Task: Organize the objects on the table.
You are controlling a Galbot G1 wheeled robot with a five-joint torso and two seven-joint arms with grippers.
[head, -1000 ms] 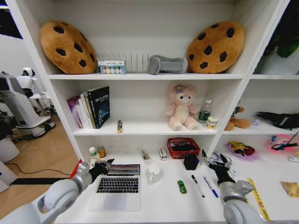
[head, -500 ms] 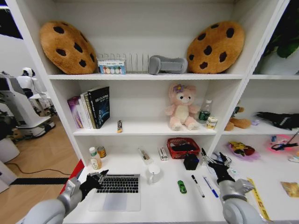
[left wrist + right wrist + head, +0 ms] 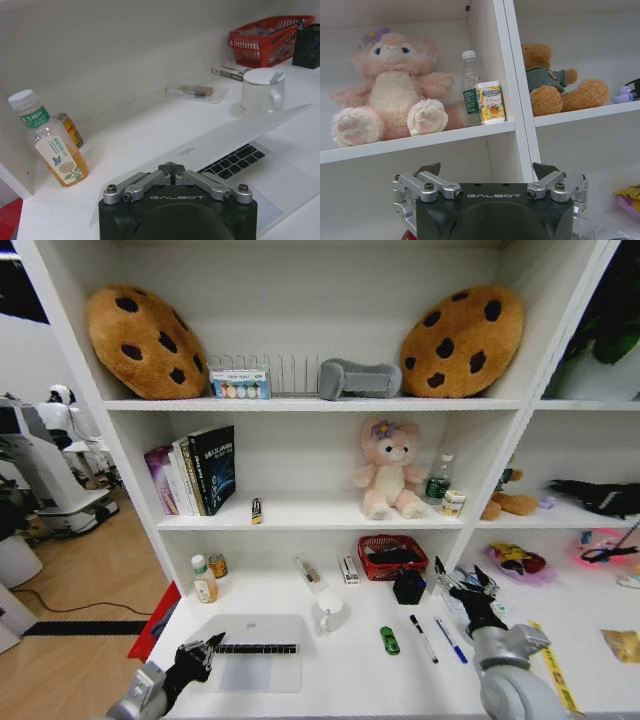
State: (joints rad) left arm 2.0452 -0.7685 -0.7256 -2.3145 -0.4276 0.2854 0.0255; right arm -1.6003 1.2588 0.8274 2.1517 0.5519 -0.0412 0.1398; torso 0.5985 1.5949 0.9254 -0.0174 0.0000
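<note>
We are looking down at a long white table (image 3: pixel 340 680) set beneath white shelves. Low at the front left, our left gripper (image 3: pixel 200 655) sits at the left edge of the silver laptop (image 3: pixel 250 660), with its fingers folded together. The left wrist view shows the lid tilted far down over the keyboard, leaving a narrow strip of keys in sight; we cannot tell whether the fingers touch the lid.

Just beside the laptop's right rear corner stands a white mug (image 3: pixel 329 612) with a lid. To its right lie a tiny green toy car (image 3: pixel 389 641), then a black marker (image 3: pixel 424 638) and a blue pen (image 3: pixel 451 640), side by side. Behind them, near the back wall, are a red basket (image 3: pixel 390 556) and a black pen cup (image 3: pixel 408 586). At the back left stand a bottle of yellow drink (image 3: pixel 204 580) and a small can (image 3: pixel 218 565).

Our right gripper (image 3: pixel 468 592) is raised at the right side of the table, near the pen cup, its fingers spread apart and holding nothing. The right wrist view faces the shelf with a pink plush toy (image 3: pixel 390 90) and a brown teddy bear (image 3: pixel 555 82).
</note>
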